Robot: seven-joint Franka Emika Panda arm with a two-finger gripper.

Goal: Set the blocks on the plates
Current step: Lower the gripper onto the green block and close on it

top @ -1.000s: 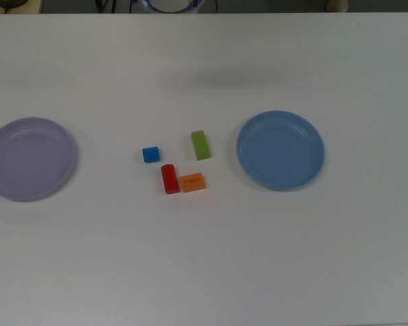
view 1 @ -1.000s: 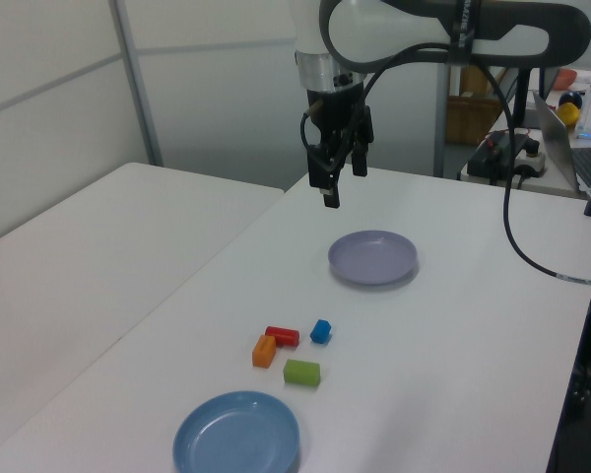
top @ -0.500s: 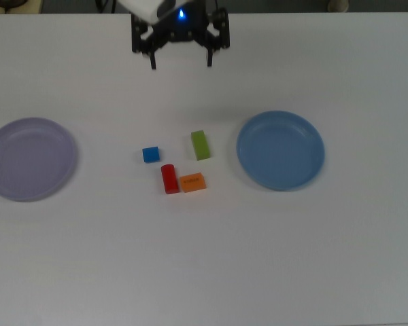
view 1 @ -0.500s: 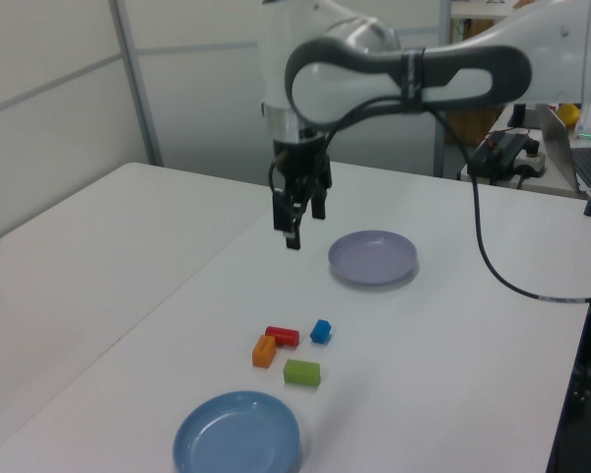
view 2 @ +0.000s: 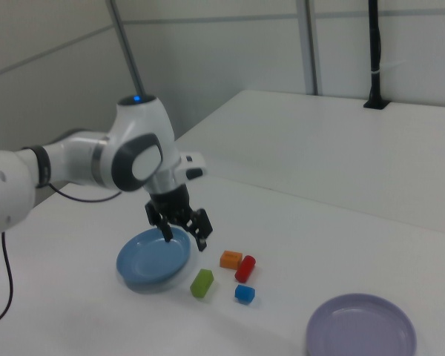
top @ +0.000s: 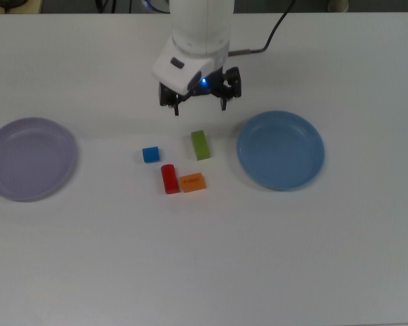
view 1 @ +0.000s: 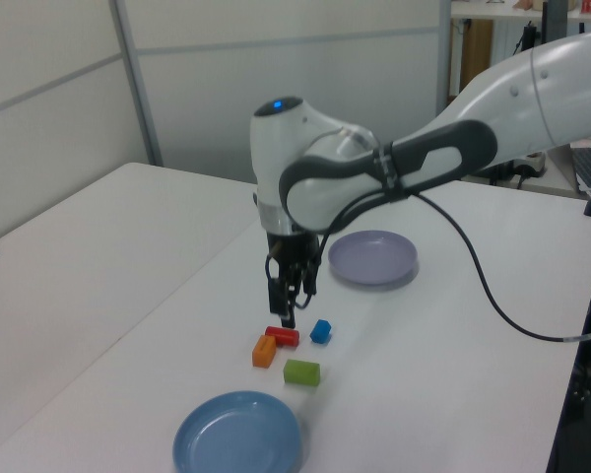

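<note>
Between two round shallow plates, four small blocks are lying on the white table (top: 204, 272): a green oblong (top: 200, 145), an orange oblong (top: 192, 182), a red oblong (top: 168, 178) touching it, and a smaller blue cube (top: 150, 154). Lavender plate (top: 28, 158) and blue plate (top: 280, 150) are sitting empty. One gripper (top: 198, 107), fingers spread, is hovering above the green oblong.

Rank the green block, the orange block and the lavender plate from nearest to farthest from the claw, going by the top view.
Claw, top view:
1. Green block, just below the claw.
2. Orange block, lower still, beside the red block.
3. Lavender plate, far off at the top view's left edge.
</note>
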